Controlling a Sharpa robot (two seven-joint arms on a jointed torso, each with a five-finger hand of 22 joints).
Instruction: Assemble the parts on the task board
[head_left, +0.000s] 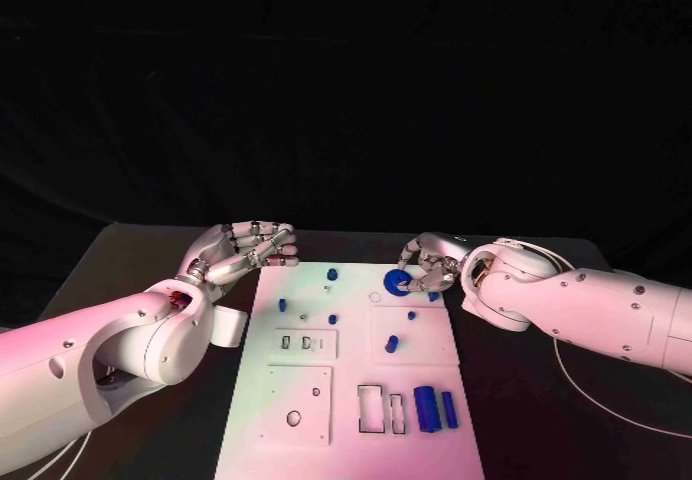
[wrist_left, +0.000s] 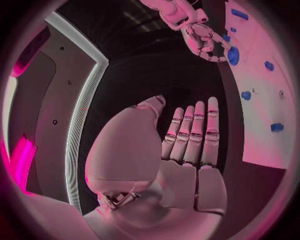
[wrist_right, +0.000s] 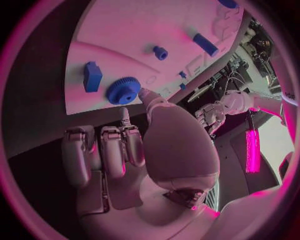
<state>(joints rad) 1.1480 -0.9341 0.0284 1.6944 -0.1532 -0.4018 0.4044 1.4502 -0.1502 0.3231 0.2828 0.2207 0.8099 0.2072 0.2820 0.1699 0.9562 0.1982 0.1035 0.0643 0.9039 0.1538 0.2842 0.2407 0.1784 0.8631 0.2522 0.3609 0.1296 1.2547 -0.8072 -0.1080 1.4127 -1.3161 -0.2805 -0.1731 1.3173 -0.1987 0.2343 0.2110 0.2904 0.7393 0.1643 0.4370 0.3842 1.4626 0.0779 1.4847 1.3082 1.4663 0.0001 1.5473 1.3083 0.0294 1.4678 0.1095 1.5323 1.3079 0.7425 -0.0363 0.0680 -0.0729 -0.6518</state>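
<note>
Gear (head_left: 395, 281), blue and toothed, is at the far part of the white task board (head_left: 346, 440), right of its centre, and the right hand (head_left: 431, 264) is right at it. In the right wrist view the thumb tip is touching the gear's (wrist_right: 123, 90) rim while the other fingers (wrist_right: 103, 150) are curling in toward it, but I cannot tell whether the hand is truly gripping the gear or only touching it. Left hand (head_left: 242, 252) is hovering over the dark desk (head_left: 130, 260) just beside the board's far left corner, holding nothing, its fingers (wrist_left: 195, 131) lying straight and side by side. Two blue cylinders (head_left: 436, 407) are lying near the board's right edge at its near end, beside rectangular cutouts. Several small blue parts (head_left: 391, 343) are standing or lying across the middle of the board, among them a blue block (wrist_right: 92, 76) close to the gear.
</note>
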